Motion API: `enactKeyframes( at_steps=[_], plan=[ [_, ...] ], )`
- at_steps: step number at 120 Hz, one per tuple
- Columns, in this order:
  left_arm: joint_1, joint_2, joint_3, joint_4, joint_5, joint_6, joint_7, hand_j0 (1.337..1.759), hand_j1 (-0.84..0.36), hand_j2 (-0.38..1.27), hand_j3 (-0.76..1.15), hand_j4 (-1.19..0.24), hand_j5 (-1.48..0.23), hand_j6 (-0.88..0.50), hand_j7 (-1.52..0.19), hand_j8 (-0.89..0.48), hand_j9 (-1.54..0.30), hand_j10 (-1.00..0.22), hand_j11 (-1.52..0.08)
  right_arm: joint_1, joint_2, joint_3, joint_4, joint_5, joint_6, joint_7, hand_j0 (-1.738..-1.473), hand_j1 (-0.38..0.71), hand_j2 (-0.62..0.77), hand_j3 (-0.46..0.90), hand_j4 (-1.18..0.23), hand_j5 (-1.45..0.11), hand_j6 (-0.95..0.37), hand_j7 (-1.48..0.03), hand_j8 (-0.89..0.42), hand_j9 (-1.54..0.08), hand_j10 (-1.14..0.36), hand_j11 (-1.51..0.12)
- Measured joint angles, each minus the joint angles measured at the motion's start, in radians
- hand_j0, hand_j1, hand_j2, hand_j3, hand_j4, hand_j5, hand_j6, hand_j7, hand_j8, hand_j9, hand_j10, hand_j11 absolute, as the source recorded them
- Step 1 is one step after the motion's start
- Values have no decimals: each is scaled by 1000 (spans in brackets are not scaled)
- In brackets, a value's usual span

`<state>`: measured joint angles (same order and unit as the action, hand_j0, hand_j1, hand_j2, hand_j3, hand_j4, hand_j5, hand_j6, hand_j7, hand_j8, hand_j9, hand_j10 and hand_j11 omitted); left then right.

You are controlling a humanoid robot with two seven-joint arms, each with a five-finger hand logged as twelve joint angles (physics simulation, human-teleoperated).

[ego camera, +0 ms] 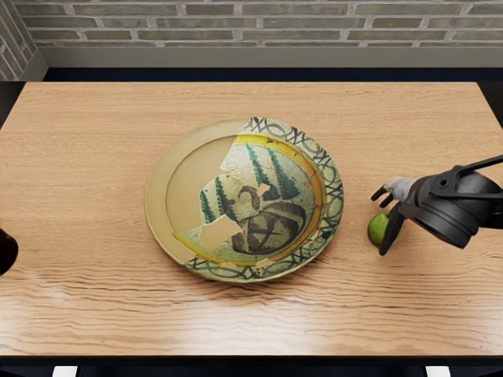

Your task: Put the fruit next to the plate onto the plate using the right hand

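Grasping step: right hand just right of the plate, fingers spread around the green fruit, unclenched. Next: clench, lift, carry plateward.

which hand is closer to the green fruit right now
Right. The right hand is beside the green fruit, just above and right of it. The left arm shows only as a dark shape at the table left edge, beyond the plate.

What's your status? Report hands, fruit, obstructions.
Right hand against small round green fruit, grasp unconfirmed. Fruit on wooden table beside patterned ceramic plate. Left arm at left edge. Nothing between fruit and plate.
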<state>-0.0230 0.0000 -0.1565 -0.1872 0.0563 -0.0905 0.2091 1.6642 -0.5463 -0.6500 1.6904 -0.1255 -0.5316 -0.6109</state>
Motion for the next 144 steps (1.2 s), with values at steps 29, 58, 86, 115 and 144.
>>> enactKeyframes(
  at_steps=[29,58,86,115,144],
  plan=[
    [0,0,0,0,0,0,0,1658,349,0,0,0,0,0,0,0,0,0,0,-3,-1,2,0,-1,-7,0,-1658,-1,-57,0,-291,-377,-291,-377,-291,-377,-291,-377],
    [0,0,0,0,0,0,0,1658,349,0,0,0,0,0,0,0,0,0,0,5,-6,4,2,-2,-7,0,-1658,29,-62,0,-316,-410,-316,-410,-316,-410,-316,-410],
    [0,0,0,0,0,0,0,1658,349,0,0,0,0,0,0,0,0,0,0,-4,-7,2,3,-2,-22,0,-1658,116,-77,0,-388,-504,-389,-504,-388,-504,-388,-504],
    [0,0,0,0,0,0,0,1658,349,0,0,0,0,0,0,0,0,0,0,-20,-3,-1,2,-2,-32,0,-1658,171,-86,0,-434,-564,-434,-564,-434,-564,-434,-564],
    [0,0,0,0,0,0,0,1658,349,0,0,0,0,0,0,0,0,0,0,-59,-3,12,-9,-26,-52,0,-1647,254,22,-3,-567,-761,-501,-746,-459,-772,-565,-773]
  ],
)
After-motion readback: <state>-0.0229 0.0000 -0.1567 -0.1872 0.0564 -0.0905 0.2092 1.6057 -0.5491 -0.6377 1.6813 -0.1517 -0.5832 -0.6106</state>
